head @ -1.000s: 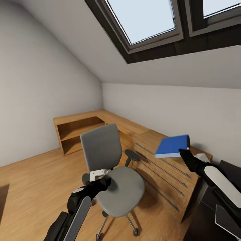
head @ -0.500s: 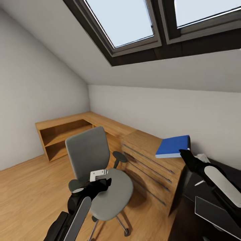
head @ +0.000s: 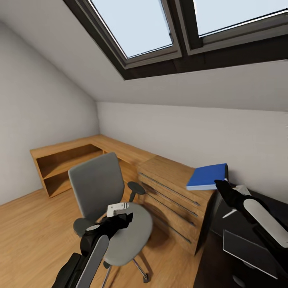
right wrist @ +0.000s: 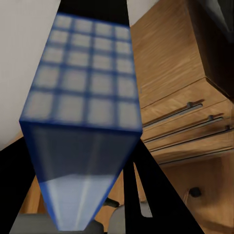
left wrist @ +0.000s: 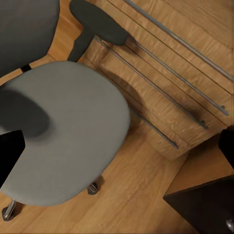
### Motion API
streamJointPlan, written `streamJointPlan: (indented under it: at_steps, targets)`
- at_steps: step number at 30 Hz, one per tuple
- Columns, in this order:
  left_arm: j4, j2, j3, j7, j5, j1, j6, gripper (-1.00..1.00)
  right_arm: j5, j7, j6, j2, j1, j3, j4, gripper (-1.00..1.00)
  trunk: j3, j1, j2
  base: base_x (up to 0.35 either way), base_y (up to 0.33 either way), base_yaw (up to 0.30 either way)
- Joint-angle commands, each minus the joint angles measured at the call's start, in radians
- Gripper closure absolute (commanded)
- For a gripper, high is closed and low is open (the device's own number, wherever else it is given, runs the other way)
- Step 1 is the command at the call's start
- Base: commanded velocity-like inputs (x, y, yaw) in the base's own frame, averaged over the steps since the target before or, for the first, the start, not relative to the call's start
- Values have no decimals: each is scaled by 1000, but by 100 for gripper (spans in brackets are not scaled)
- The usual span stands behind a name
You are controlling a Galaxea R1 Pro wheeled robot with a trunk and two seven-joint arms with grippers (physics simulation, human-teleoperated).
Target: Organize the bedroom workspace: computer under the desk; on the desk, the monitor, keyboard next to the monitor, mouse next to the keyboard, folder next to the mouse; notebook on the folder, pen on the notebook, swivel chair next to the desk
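The grey swivel chair [head: 120, 234] stands on the wood floor beside a light wood drawer unit [head: 172, 198]. Its seat [left wrist: 63, 131] is bare. My left gripper [head: 126, 218] hangs open just above the seat's near side, its fingers [left wrist: 9, 153] far apart. My right gripper [head: 222, 185] is shut on the edge of the bright-blue folder [head: 206, 177], holding it level in the air above the drawer unit's right end. The folder [right wrist: 83, 122] sits between the two black fingers. On the black desk [head: 234, 229] at lower right lie a thin white pen [head: 229, 213] and a dark grey notebook [head: 248, 253].
A low wood shelf unit [head: 66, 162] runs along the left wall into the corner. The sloped ceiling with dark-framed skylights [head: 132, 26] hangs low over the back wall. Wood floor [head: 36, 236] lies open to the chair's left. A desk corner [left wrist: 204, 209] sits close to the drawer unit [left wrist: 170, 83].
The whole view has swung right: chair, shelves and drawer unit slid left in the picture and more of the black desk came in. Both arms hold their pose, the folder still gripped.
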Motion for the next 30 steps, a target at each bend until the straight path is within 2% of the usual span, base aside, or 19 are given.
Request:
streamJointPlan:
  at_steps: [1, 14, 20, 23, 24, 27, 29, 30]
  targets:
    - [-1, 0, -1, 10, 10, -1, 2, -100, -4, -4, -2, -1, -2, 2, -1, 100, -1, 0, -1, -8, 0, -204]
    - [-1, 1, -1, 11, 8, -1, 2, -100, -4, -2, -2, -1, -2, 2, 1, 100, 7, 0, -1, -269, 0, -241]
    - [-1, 1, -1, 8, 10, -1, 2, -100, -4, -1, -2, 0, -1, 2, 1, 100, 9, 0, -1, -99, 0, -280]
    - [99, 3, 0, 1, 10, -1, -7, -100, -2, 2, -4, 2, -2, 3, 1, 100, 9, 0, -1, -4, 0, -290]
    - [184, 14, 0, -3, 9, -1, -29, -100, -1, 11, -4, 3, -2, 4, 2, 100, 9, 0, -1, -1, 0, -291]
    - [272, 33, -1, -4, 9, -1, -39, -100, 4, 16, -5, 8, -1, 7, 15, 100, 9, 0, -1, 0, 0, -291]
    - [400, 38, -11, -4, 9, -1, -59, -100, 14, 18, -5, 10, -1, 9, 21, 100, 9, 0, -1, 0, 0, -291]
    - [431, 39, -17, -4, 8, -1, -71, -100, 15, 18, -4, 10, -1, 10, 21, 100, 9, 0, -1, 0, 0, -291]
